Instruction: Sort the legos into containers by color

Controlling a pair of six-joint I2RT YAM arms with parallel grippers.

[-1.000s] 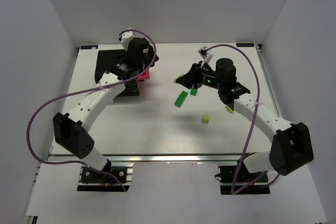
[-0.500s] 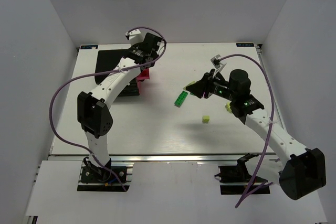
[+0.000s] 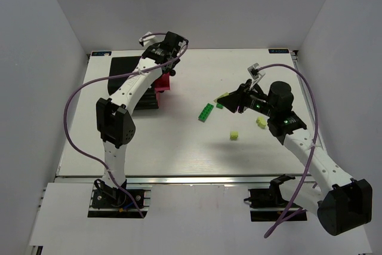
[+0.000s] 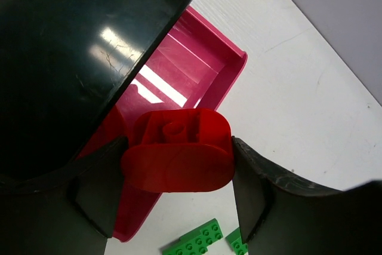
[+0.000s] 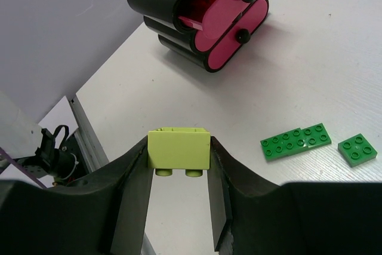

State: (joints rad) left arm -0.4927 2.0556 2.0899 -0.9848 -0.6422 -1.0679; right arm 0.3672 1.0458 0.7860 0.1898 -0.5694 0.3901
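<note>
From above, a green strip [image 3: 206,112] and a loose yellow brick [image 3: 234,135] lie on the table [image 3: 179,147], well right of the black cabinet [image 3: 126,67]. In the left wrist view, the left gripper [image 4: 176,150] clamps a red brick [image 4: 179,168] over an open pink drawer [image 4: 215,70] (whether they touch, I cannot tell). In the right wrist view, the right gripper [image 5: 178,154] pinches a pale yellow brick [image 5: 179,146] above the table, with a small green brick [image 5: 357,148] beside the strip.

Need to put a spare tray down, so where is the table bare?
Bare: the near strip of table in front of the yellow bricks, and the far edge between cabinet and right gripper. Crowded: around the green bricks.
</note>
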